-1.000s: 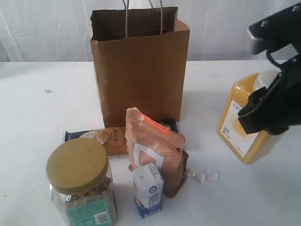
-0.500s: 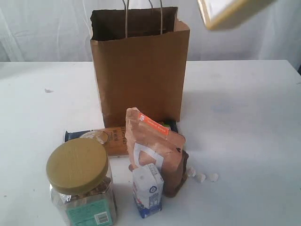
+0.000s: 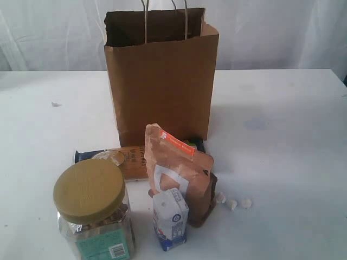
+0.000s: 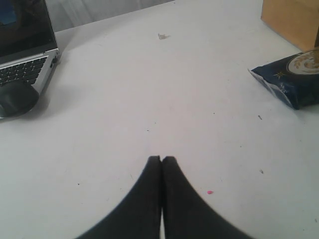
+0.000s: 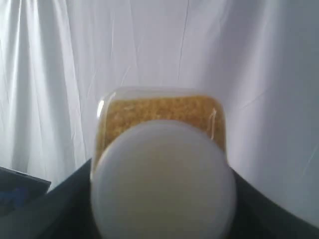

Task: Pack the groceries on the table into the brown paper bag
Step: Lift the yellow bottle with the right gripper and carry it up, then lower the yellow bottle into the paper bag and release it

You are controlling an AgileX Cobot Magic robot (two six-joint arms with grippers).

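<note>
While the right fingers [image 5: 70, 209] grip the bottle [image 5: 162, 164] from both sides, its white cap facing the wrist camera and a white curtain behind it, neither the arm nor the bottle shows in the exterior view, so I judge it is held high and not yet in the bag [image 3: 162, 81]. The bag stands upright and open at the back of the desk [image 3: 282, 162]; what lies inside cannot be seen. In front of it wait the jar [image 3: 92, 211], the carton [image 3: 171, 219], the pouch [image 3: 181, 173] and the spaghetti packet [image 3: 130, 161] lying flat just before the bag. The pale round shape behind the jar is a picture printed on that packet. The left fingers [image 4: 149, 199] are pressed together, empty, over bare desk. By my reckoning the packing is barely begun: one item in hand, at least four to go.
</note>
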